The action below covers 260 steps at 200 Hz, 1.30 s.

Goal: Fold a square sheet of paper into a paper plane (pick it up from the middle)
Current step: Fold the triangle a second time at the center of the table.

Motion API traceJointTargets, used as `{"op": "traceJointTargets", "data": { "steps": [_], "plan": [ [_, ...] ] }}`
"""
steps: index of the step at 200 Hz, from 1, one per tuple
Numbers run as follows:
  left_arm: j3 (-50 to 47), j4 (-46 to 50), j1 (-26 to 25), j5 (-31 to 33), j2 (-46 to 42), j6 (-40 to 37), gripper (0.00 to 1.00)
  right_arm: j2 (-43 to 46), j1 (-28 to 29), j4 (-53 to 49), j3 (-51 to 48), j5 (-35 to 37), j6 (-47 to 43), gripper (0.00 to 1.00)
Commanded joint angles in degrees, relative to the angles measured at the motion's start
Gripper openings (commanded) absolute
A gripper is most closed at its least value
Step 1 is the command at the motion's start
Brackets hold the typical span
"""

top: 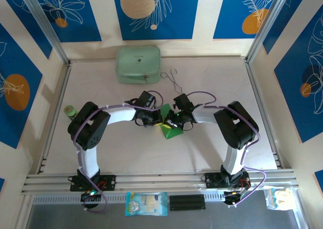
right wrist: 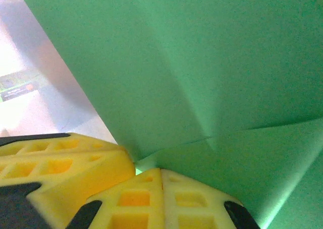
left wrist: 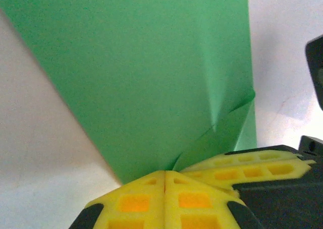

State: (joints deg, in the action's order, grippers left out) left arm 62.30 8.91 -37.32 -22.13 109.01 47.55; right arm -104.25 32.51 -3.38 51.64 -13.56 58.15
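Green creased square sheet of paper (top: pixel 170 130) sits mid table (top: pixel 101 88), between arms. Left gripper (left wrist: pixel 165 173) and right gripper (right wrist: pixel 161 170) both pinched shut onto it, side by side; possibly lifted, hard to tell.

Robot lab cell, not a home or shop. Left arm (top: pixel 93 133) and right arm (top: pixel 234 130) are bolted to an aluminium extrusion rail (top: pixel 161 179) along a pale surface (top: pixel 101 93), boxed in by blue printed panels (top: pixel 75 12) and metal corner posts (top: pixel 45 24).

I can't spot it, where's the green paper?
In the top view the paper is mid-table, pinched between the left gripper and right gripper, nearer the case than the arm bases.
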Motion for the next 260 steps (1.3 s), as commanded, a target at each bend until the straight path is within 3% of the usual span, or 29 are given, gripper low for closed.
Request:
{"op": "traceJointTargets", "data": {
  "steps": [1,77,106,155,260],
  "plan": [
    [0.2,4.7,-1.5,2.3,2.9,-1.8,0.0,-1.0,0.3,-4.4,-1.2,1.5,0.8,0.0],
    [1.3,8.6,-1.5,3.6,3.9,-5.1,0.0,3.8,-0.8,-0.9,-1.5,-2.6,0.2,0.01],
    [3.5,11.8,-1.5,4.6,4.5,-9.7,0.0,7.1,-1.9,-0.7,-1.7,-2.5,-5.4,0.04],
    [8.2,16.9,-1.1,5.6,5.5,-18.5,0.0,4.2,-4.6,0.2,-2.5,-5.2,-12.8,0.04],
    [8.1,17.2,-1.0,7.0,6.7,-16.9,0.0,0.9,-5.8,-0.4,-4.3,-3.1,-13.9,0.04]
  ]
}}
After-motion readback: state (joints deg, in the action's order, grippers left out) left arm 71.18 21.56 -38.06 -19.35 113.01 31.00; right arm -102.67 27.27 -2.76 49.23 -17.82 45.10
